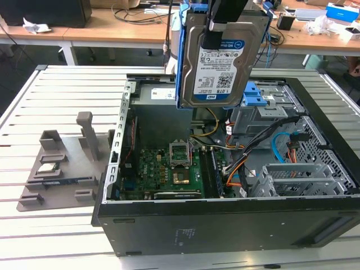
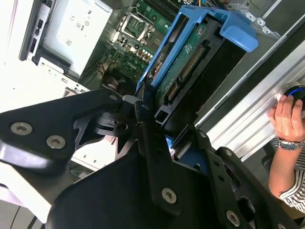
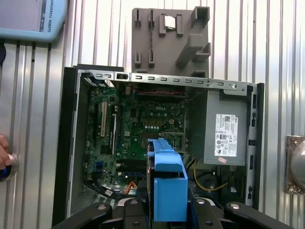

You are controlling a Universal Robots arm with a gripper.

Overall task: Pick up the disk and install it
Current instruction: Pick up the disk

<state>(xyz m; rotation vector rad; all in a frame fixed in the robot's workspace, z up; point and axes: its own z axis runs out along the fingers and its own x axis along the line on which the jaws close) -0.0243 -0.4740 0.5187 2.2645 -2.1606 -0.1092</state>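
Hanging upright in the clenched black gripper [image 1: 225,25], the flat silver hard disk with its white-and-blue label and bright blue plastic bracket [image 1: 220,59] is high over the open black computer case [image 1: 225,225] and touches nothing inside it. In the second wrist view the jaws close on the disk's two broad faces, its connector end turned up toward the arm. The case stands on a slatted grey metal table [image 1: 56,95], toward the edge on the exterior view's right. A grey moulded fixture tray [image 1: 62,163] lies just beside the case on the exterior view's left. A person's hand [image 2: 286,117] rests at the table's edge.

By the look of it, the pick-up is done and the install is the step in hand. The blue-tabbed grey metal drive cage [image 1: 270,98] sits in the case's far corner on the exterior view's right. Seating the disk there would call for squaring the bracket with a bay. It would also call for a path clear of the loose orange and blue cables [image 1: 281,149] near the cage.
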